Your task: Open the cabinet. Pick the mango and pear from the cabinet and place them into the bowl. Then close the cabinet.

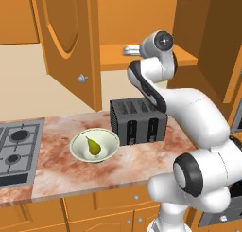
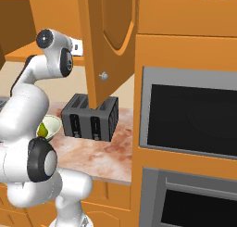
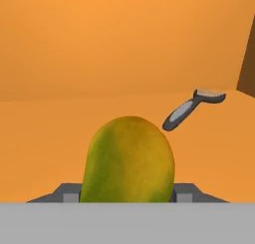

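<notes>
The toaster point(image 1: 138, 121) stands on the table point(image 1: 132, 162), toward its back. The bowl point(image 1: 94, 145) sits just left of the toaster and a little nearer the front edge, with the pear point(image 1: 93, 147) in it. Left of the bowl, the hob point(image 1: 16, 148) is set into the table. Above the toaster hangs the cabinet point(image 1: 151, 37), doors open. On its shelf lies the mango point(image 3: 129, 161), between the jaws, with a peeler point(image 3: 191, 108) behind it to the right.
</notes>
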You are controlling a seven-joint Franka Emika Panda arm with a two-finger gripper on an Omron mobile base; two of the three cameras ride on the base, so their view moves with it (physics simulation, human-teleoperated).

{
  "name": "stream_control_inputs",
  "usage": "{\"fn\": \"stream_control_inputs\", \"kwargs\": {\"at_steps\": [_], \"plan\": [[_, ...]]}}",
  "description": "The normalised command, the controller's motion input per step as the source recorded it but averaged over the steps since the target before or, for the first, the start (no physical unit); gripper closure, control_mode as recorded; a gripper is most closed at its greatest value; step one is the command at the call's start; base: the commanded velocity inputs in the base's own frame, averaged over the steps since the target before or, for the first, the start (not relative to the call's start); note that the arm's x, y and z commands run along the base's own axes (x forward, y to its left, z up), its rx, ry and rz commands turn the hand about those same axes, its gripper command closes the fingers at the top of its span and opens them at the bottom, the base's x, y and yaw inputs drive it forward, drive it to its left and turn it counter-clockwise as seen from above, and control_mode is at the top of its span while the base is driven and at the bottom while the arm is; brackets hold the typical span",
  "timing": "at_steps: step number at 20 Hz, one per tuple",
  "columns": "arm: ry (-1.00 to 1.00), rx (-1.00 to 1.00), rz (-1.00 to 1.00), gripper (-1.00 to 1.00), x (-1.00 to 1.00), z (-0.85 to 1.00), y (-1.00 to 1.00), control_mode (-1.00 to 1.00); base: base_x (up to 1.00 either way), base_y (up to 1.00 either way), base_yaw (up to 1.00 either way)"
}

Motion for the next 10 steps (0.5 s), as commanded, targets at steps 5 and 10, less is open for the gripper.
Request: {"fn": "stream_control_inputs", "kwargs": {"at_steps": [5, 10], "plan": [[-0.06, 0.03, -0.05, 1.0, -1.0, 0.62, 0.0, -1.0, 0.0, 0.0, 0.0], [-0.05, 0.02, -0.03, 1.0, -1.0, 0.48, 0.05, -1.0, 0.0, 0.0, 0.0]]}}
